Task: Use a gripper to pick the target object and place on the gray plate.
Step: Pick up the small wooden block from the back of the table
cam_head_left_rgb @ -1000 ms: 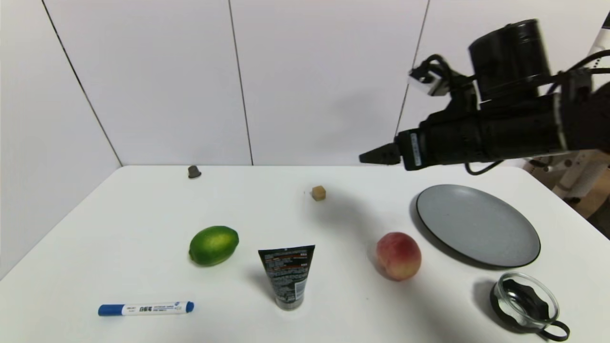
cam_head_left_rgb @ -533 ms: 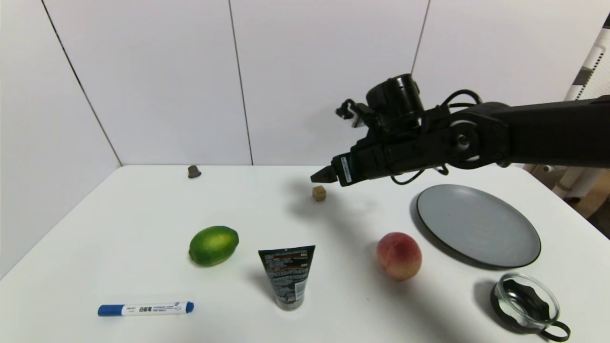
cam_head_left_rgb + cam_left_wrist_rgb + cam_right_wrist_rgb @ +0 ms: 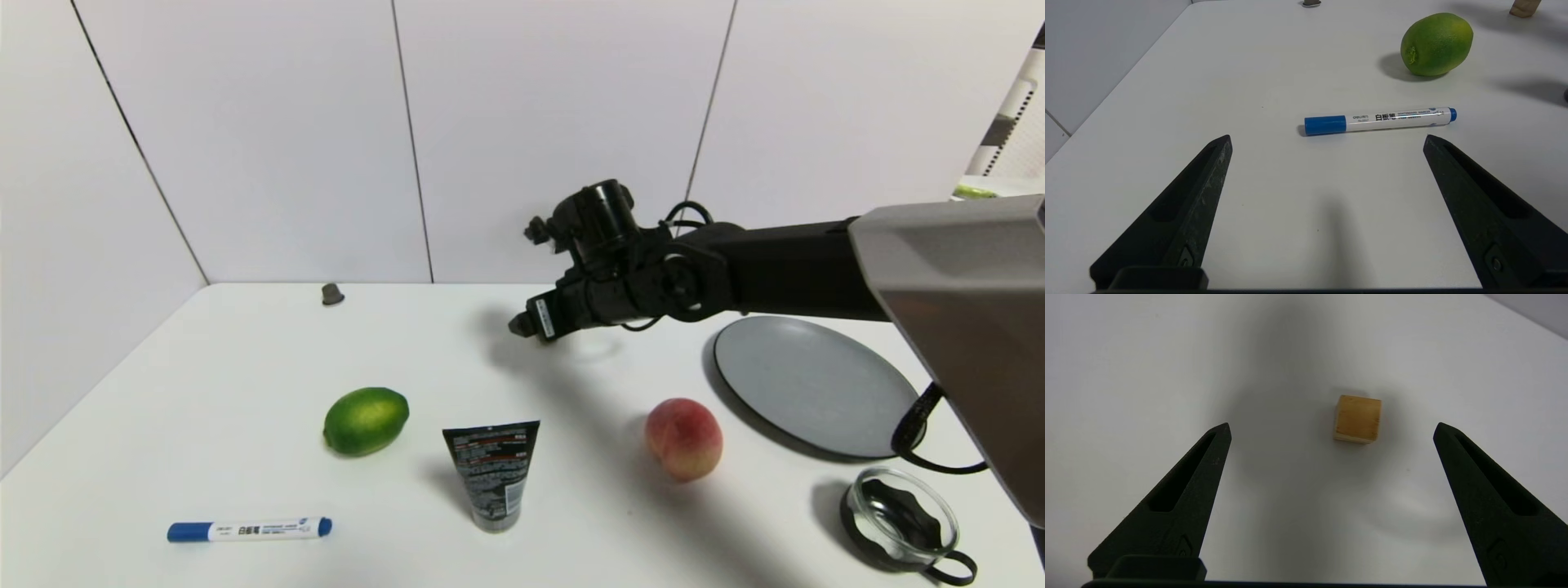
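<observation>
The tiny tan-brown wooden cube (image 3: 1357, 418) lies on the white table, just beyond and between the tips of my right gripper (image 3: 1332, 426), which is open and empty above it. In the head view the right gripper (image 3: 522, 324) hovers low over the far middle of the table and hides the cube. The cube also shows at the edge of the left wrist view (image 3: 1524, 8). The gray plate (image 3: 816, 384) lies to the right, empty. My left gripper (image 3: 1327, 139) is open and empty above the table's near left part.
A lime (image 3: 365, 420), a black tube (image 3: 491, 472) standing on its cap, a peach (image 3: 684, 437), a blue-capped marker (image 3: 249, 529) and a glass cup with black handle (image 3: 902, 516) stand on the near table. A small dark cone cap (image 3: 331, 293) sits at the far left.
My right arm has swung left and down from above the plate to over the cube, which it now hides in the head view. Nothing on the table moved.
</observation>
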Available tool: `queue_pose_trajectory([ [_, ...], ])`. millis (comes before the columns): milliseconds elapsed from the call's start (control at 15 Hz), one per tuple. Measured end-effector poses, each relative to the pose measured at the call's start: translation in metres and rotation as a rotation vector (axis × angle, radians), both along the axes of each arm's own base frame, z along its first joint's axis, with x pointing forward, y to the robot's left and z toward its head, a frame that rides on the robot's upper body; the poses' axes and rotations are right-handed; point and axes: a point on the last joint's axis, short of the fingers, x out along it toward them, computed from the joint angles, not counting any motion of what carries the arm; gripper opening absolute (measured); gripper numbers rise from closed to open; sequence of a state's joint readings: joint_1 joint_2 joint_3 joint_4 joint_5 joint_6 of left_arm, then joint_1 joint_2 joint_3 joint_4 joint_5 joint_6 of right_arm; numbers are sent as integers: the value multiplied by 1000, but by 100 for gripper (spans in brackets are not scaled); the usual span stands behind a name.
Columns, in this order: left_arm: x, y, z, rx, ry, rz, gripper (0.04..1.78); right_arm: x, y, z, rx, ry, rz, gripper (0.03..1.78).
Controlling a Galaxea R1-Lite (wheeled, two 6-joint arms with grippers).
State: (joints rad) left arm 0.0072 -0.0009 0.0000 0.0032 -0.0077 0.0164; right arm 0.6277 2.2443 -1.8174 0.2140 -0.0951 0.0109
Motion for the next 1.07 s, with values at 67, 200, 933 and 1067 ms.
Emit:
queue_pose_trajectory([
  [67, 0, 0, 0, 0, 0, 0, 169, 2, 3, -6, -6, 7, 2, 171],
  [200, 0, 0, 0, 0, 0, 0, 169, 7, 7, -15, -10, 13, 1, 171],
  [933, 0, 0, 0, 0, 0, 0, 169, 25, 14, -36, 9, 6, -17, 171],
  [1067, 0, 0, 0, 0, 0, 0, 169, 25, 15, -38, 6, 7, -16, 171],
])
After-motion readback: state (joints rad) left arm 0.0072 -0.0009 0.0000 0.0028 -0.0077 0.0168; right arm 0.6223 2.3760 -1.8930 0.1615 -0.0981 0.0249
